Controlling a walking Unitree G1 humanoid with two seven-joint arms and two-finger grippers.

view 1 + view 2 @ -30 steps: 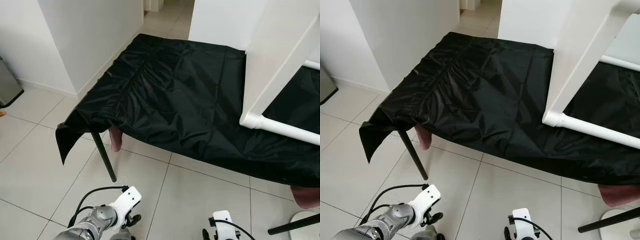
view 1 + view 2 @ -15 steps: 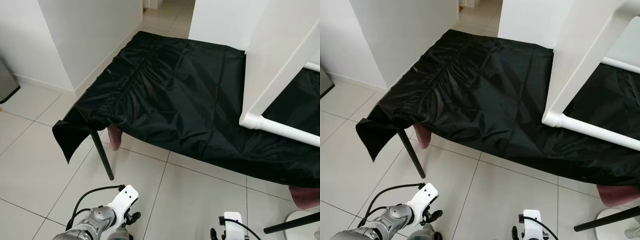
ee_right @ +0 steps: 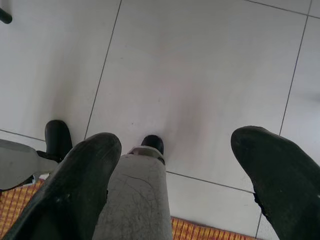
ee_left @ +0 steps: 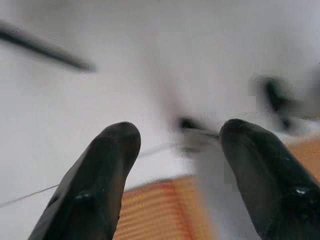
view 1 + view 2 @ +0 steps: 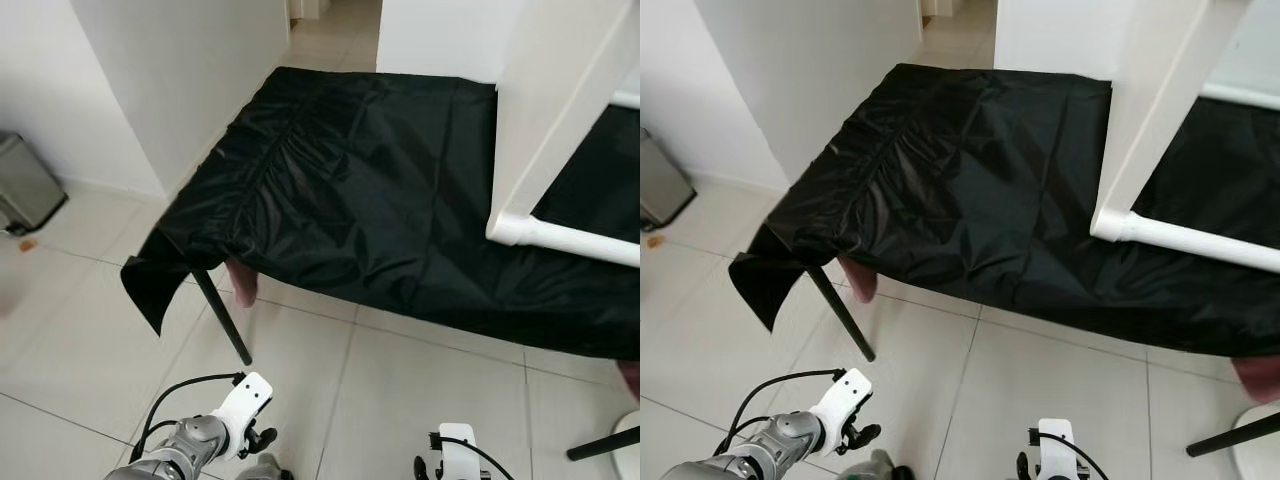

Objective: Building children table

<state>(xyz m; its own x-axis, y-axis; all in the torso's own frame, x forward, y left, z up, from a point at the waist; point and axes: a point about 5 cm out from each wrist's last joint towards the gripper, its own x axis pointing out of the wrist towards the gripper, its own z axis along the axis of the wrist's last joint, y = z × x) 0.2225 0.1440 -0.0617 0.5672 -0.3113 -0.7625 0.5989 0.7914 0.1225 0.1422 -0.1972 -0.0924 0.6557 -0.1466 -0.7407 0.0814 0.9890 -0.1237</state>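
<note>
A tall white panel point(image 5: 560, 100) stands on edge at the right of a table draped in black cloth point(image 5: 360, 190). A white tube point(image 5: 565, 238) joins the panel's lower corner and runs off to the right along the cloth. Both my arms hang low in front of the table, the left arm point(image 5: 200, 440) and the right wrist point(image 5: 450, 465) at the bottom of the picture. My left gripper point(image 4: 175, 135) is open over the tiled floor, in a blurred picture. My right gripper point(image 3: 175, 145) is open too, pointing down at the tiles with nothing between its fingers.
A black table leg point(image 5: 222, 318) and a pink leg point(image 5: 243, 285) stand under the cloth's hanging left corner. A steel bin point(image 5: 25, 185) sits by the white wall point(image 5: 180, 80) on the left. Another black leg point(image 5: 600, 445) slants at the lower right. An orange striped mat point(image 3: 15, 210) lies below my grippers.
The whole picture has shifted, so the camera has moved; the steel bin has come further into view on the left. Both arms still hang low with the grippers open.
</note>
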